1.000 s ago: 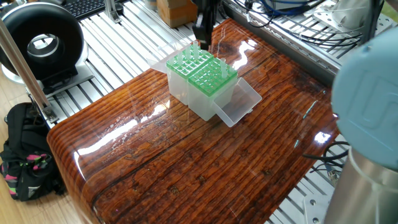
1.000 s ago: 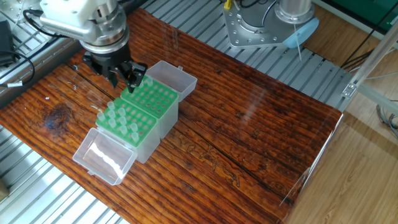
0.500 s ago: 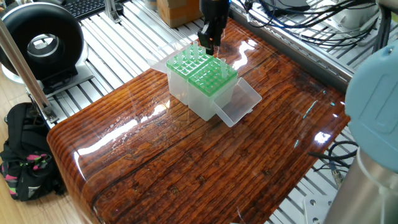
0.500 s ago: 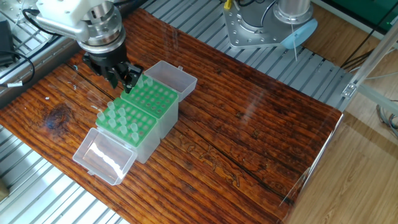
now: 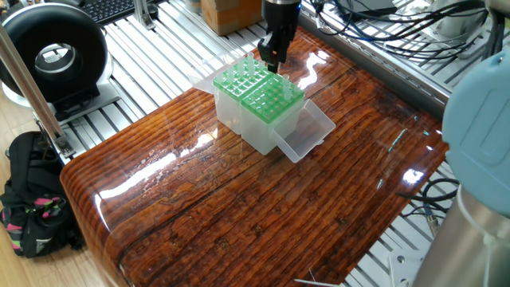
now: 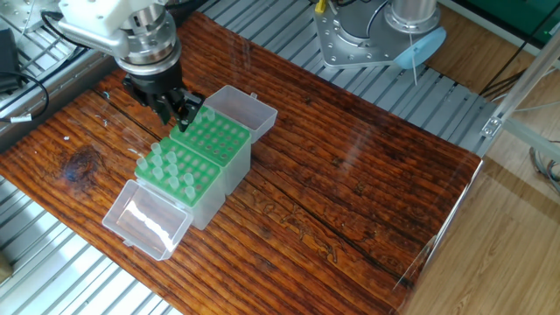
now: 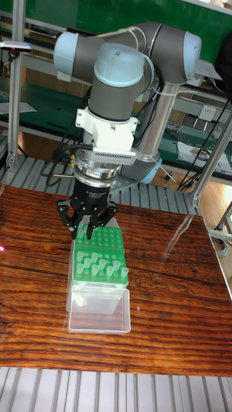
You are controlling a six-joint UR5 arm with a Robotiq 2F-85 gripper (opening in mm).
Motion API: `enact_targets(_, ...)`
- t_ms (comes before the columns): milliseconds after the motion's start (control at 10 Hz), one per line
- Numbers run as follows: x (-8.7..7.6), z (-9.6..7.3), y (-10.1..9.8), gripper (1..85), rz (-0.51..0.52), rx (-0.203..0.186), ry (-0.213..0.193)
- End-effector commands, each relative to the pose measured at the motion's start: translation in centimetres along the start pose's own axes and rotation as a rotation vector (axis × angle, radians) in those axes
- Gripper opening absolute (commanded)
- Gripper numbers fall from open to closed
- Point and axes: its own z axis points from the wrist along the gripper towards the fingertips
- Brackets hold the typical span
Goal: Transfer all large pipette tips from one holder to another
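Note:
Two green-topped holders stand side by side. The near holder [image 6: 175, 171] carries several large pipette tips [image 6: 168, 164], translucent whitish cones that also show in the tall view [image 7: 96, 264]. The far holder [image 6: 220, 140] is mostly bare, with one tip [image 6: 207, 115] standing at its back corner. My gripper [image 6: 179, 115] hangs low over the far holder's back-left edge, right beside that tip. Its fingers are partly open, with a gap between them. The same gripper [image 5: 272, 64] [image 7: 89, 233] shows over the holders [image 5: 272, 97] [image 7: 96, 248] in the other two views.
Each holder has a clear lid folded open: one [image 6: 147, 220] at the near-left end, one [image 6: 245, 107] behind the far holder. Aluminium rails [image 6: 289, 39] surround the wooden table [image 6: 350, 201]. A black round device [image 5: 52, 52] and a cardboard box [image 5: 223, 14] lie beyond the table's edge.
My gripper has shifted a little over the back edge of the far holder and come down slightly. The holders and lids have not moved.

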Motion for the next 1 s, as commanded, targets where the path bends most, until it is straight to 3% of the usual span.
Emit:
enact_targets(0,0.5,0.3,0.3,36.0,0.016,-0.009,-0.009)
enact_targets(900,1.5,0.6,0.5,35.7,0.024,-0.03,-0.003)
